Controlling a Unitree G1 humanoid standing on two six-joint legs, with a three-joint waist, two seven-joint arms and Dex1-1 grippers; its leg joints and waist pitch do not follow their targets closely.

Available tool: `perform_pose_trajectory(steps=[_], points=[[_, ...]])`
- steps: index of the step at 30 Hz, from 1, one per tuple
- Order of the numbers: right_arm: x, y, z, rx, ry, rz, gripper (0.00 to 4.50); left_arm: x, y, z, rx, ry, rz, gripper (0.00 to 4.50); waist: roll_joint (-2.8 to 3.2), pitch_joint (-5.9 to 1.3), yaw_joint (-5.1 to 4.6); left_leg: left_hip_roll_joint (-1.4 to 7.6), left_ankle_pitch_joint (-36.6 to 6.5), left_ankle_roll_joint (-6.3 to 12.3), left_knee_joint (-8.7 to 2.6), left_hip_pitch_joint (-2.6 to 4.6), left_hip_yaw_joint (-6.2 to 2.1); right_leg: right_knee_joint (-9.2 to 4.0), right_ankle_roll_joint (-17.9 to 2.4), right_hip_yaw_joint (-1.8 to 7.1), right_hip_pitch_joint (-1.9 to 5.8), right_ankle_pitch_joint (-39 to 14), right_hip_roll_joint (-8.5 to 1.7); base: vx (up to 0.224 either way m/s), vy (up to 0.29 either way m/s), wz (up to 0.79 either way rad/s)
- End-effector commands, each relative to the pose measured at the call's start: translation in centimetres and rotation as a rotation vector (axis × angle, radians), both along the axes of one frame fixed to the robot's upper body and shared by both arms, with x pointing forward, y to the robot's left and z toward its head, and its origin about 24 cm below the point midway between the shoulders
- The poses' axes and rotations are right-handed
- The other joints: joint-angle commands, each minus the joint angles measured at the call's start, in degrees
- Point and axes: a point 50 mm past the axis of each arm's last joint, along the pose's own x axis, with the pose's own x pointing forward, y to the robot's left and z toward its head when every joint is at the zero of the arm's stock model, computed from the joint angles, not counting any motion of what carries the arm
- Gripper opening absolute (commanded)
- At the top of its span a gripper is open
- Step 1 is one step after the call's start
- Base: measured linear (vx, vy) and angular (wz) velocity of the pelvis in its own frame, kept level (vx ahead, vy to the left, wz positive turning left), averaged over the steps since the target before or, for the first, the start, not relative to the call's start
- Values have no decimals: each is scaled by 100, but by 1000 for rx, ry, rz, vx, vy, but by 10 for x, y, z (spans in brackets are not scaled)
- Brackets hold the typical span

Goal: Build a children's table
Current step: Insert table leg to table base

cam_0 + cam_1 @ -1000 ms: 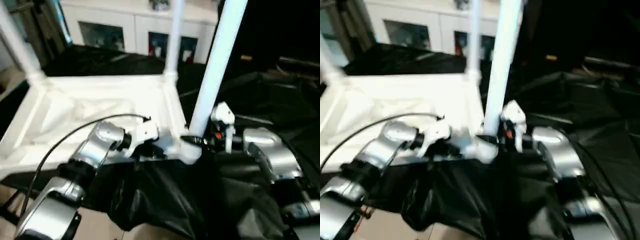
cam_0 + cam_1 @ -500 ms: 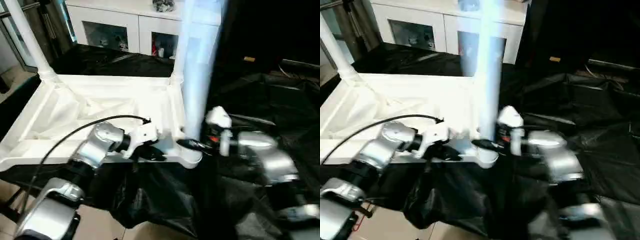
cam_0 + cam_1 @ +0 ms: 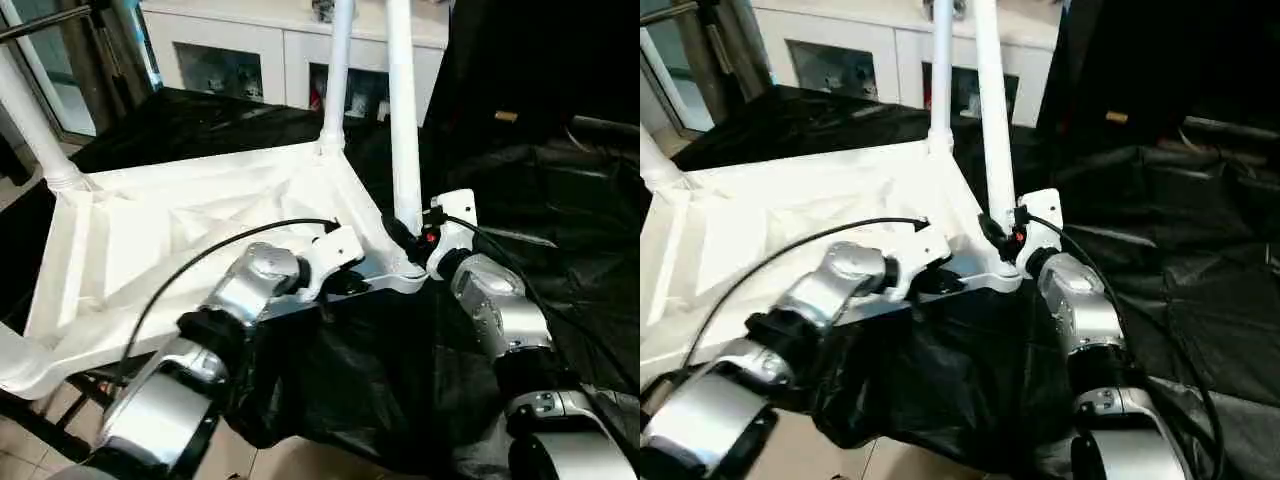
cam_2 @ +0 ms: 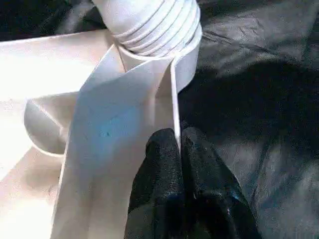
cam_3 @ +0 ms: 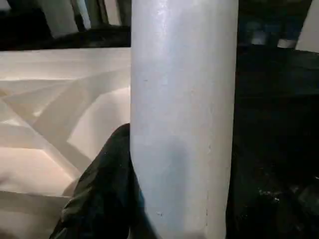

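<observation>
The white tabletop (image 3: 150, 230) lies upside down with its ribbed underside up. One leg (image 3: 30, 120) stands in the far left corner and another leg (image 3: 337, 70) in the far right corner. A third leg (image 3: 400, 120) stands nearly upright at the near right corner socket (image 4: 154, 30), its threaded end showing at the socket. My right gripper (image 3: 405, 238) is shut on this leg just above the socket; one black finger (image 5: 107, 184) presses against its side. My left gripper (image 4: 179, 149) is shut on the tabletop's thin rim beside that corner.
Black sheeting (image 3: 540, 180) covers the surface under and to the right of the tabletop. A white glass-fronted cabinet (image 3: 250, 50) stands behind. A black cable (image 3: 200, 265) arcs over my left forearm. Tiled floor (image 3: 40, 440) shows at the lower left.
The camera has shifted. The leg in my right gripper swung from leaning right to nearly upright at the corner socket. Both grips stay as they were.
</observation>
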Motion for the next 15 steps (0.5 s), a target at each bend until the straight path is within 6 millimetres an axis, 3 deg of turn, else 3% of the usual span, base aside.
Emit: perform_pose_trajectory(steps=[1, 7, 8, 9, 11, 15], points=[[-10, 16, -16, 76, 71, 81, 188, -2, -20, 35, -106, -148, -148, 0, 53, -376, -1, 339, -466, 521, -422, -24, -104, -319, -1528, 321, 376, -192, -546, 0, 0, 0], [-14, 7, 4, 154, -35, 108, 188, -16, 2, 28, -65, -129, -263, 0, 97, -396, -7, 352, -123, 690, -392, -1, -89, -218, -1715, 318, 346, 536, -523, 0, 0, 0], [-16, 4, 8, 170, -52, 111, 188, -18, 6, 28, -73, -121, -265, 0, 98, -393, 0, 355, -149, 684, -392, 7, -83, -222, -1726, 318, 346, 478, -527, 0, 0, 0], [-18, 3, 11, 184, -66, 118, 188, -19, 9, 29, -93, -110, -258, 28, 77, -394, 9, 361, -145, 676, -397, 6, -86, -219, -1723, 319, 359, 460, -534, 0, 0, 0], [-21, 0, 15, 190, -89, 124, 188, -19, 16, 35, -137, -57, -250, 56, 103, -384, 24, 356, -116, 671, -398, 3, -79, -214, -1716, 321, 344, 417, -528, 0, 0, 0], [-22, -2, 17, 181, -98, 135, 188, -16, 22, 48, -213, -49, -229, 80, 81, -365, 48, 341, -211, 530, -396, 13, -49, -226, -1762, 324, 330, 192, -526, 0, 0, 0]])
